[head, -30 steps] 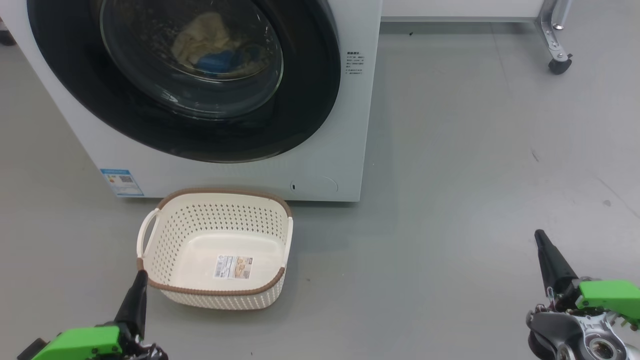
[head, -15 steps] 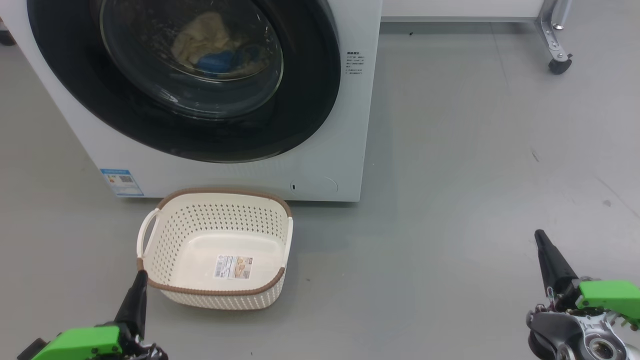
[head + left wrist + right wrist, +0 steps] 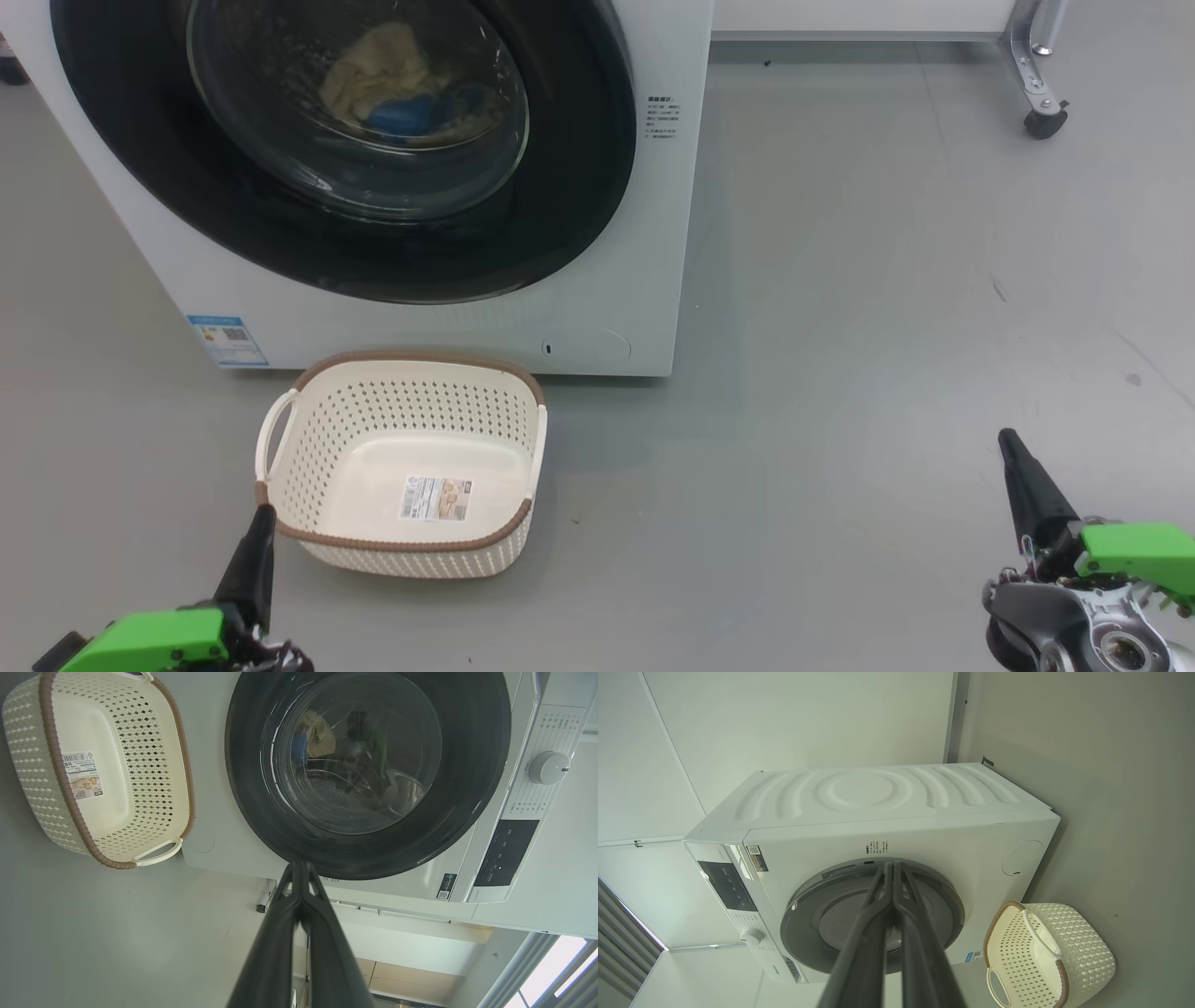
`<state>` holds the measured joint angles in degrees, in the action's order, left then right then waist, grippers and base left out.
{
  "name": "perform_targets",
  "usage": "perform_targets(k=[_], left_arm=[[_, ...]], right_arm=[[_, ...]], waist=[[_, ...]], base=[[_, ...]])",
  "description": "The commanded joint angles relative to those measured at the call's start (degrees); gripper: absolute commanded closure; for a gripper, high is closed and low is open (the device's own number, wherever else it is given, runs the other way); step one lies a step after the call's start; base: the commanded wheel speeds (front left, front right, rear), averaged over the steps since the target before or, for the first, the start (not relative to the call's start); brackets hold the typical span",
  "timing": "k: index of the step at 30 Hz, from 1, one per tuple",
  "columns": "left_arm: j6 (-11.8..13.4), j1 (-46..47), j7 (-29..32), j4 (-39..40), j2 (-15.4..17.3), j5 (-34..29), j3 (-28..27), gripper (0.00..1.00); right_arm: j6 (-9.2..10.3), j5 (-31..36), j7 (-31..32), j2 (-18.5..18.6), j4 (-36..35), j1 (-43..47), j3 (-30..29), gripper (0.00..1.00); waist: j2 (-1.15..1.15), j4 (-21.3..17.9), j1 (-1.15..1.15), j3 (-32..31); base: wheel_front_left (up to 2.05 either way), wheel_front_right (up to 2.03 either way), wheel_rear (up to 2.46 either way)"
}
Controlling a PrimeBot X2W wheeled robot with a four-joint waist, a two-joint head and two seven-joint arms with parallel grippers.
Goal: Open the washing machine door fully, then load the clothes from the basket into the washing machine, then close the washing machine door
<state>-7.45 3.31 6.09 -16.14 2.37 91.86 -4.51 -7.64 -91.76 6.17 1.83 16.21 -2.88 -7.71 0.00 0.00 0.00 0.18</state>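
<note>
1. My left pincer (image 3: 264, 511) is at the low left. Its two dark fingers are pressed together and hold nothing.
2. The basket (image 3: 411, 358) sits on the grey floor (image 3: 840, 373) just ahead of my left pincer, a bit to its right. My fingertip lines up with the basket's near left corner. I cannot tell if they touch. I can see the sticker (image 3: 436, 497) on its bottom.
3. The washing machine (image 3: 607, 280) stands behind the basket, farther from my left pincer. Its round door (image 3: 579, 187) is shut flat against the white front. The clothes (image 3: 383, 75), yellow and blue, lie inside behind the glass.
4. My right pincer (image 3: 1005, 436) is at the low right, well apart from the basket and the washing machine. Its fingers are pressed together too, with nothing between them.
5. A small wheel (image 3: 1044, 121) stands far ahead of my right pincer.
</note>
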Motion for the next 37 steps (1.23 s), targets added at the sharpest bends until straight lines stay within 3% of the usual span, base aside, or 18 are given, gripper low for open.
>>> perform_targets(k=[1,37], left_arm=[[-0.03,2.88,0.39,2.11,0.51,0.31,-2.0,1.0],[-0.03,2.88,0.39,2.11,0.51,0.31,-2.0,1.0]], right_arm=[[0.15,-0.41,0.31,1.05,-2.19,-3.3,1.2,1.0],[0.15,-0.42,0.31,1.05,-2.19,-3.3,1.2,1.0]], waist=[[0.0,0.0,0.0,0.0],[0.0,0.0,0.0,0.0]], base=[[0.0,0.0,0.0],[0.0,0.0,0.0]])
